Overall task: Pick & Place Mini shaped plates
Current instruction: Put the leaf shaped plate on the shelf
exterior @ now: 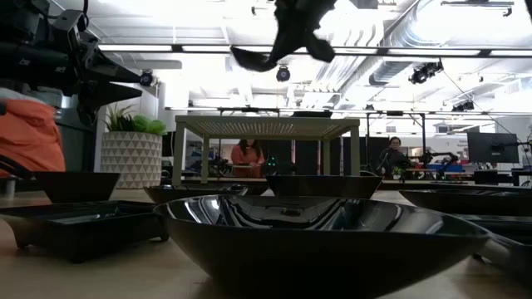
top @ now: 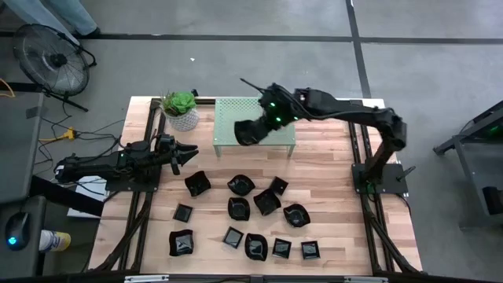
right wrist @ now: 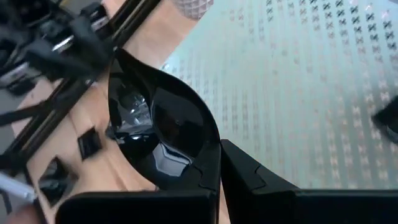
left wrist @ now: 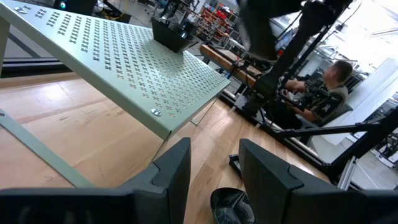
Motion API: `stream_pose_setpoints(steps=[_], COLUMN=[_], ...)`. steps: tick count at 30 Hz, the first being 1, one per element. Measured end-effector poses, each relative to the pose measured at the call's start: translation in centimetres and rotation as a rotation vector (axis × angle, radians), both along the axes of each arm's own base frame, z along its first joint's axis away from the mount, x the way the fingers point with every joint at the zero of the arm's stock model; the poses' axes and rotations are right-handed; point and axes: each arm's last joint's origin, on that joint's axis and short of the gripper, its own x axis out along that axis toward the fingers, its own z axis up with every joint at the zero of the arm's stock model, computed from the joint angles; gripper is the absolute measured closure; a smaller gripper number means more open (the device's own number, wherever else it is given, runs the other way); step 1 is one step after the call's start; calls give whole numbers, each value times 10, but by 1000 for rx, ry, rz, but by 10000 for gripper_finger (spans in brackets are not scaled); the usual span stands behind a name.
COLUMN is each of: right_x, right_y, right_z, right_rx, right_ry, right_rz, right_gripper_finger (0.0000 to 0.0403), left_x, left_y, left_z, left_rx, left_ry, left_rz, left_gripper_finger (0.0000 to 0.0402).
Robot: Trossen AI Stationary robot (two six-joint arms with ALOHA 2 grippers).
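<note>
My right gripper hangs over the green perforated shelf at the table's far middle, shut on a glossy black wavy-rimmed plate. In the low view this plate is well above the shelf top. Another black dish rests on the shelf. Several mini shaped plates lie flat on the wooden table, near the front. My left gripper waits at the table's left, level and open, nothing between its fingers. My right gripper pinches the plate's rim at one end between its two fingers. The fingers slant down from the table's right side. The plate is lifted clear and tilted, sticking out past the fingertips toward the table's left, over the shelf's near left corner.
A green plant in a white pot stands left of the shelf. Bare wood lies between the shelf and the plates. One plate sits right before the low camera. People sit in the room beyond the table.
</note>
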Motion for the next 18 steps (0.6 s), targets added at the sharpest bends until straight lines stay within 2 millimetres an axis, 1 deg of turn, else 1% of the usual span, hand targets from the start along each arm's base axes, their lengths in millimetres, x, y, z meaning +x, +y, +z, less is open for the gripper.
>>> stream_pose_setpoints(steps=[4, 7, 12, 18], right_x=[15, 21, 22, 16], right_y=[-19, -31, -44, -50], right_z=[-9, -18, -33, -56], right_rx=[40, 76, 145, 214], right_ry=[4, 16, 50, 133], right_rz=[-43, -90, -173, -231], right_gripper_finger=[403, 403, 403, 403], left_x=[0, 0, 0, 0], left_y=[0, 0, 0, 0], left_z=[0, 0, 0, 0], left_rx=[0, 0, 0, 0], left_ry=[0, 0, 0, 0], left_rz=[0, 0, 0, 0], left_gripper_finger=[268, 268, 268, 268])
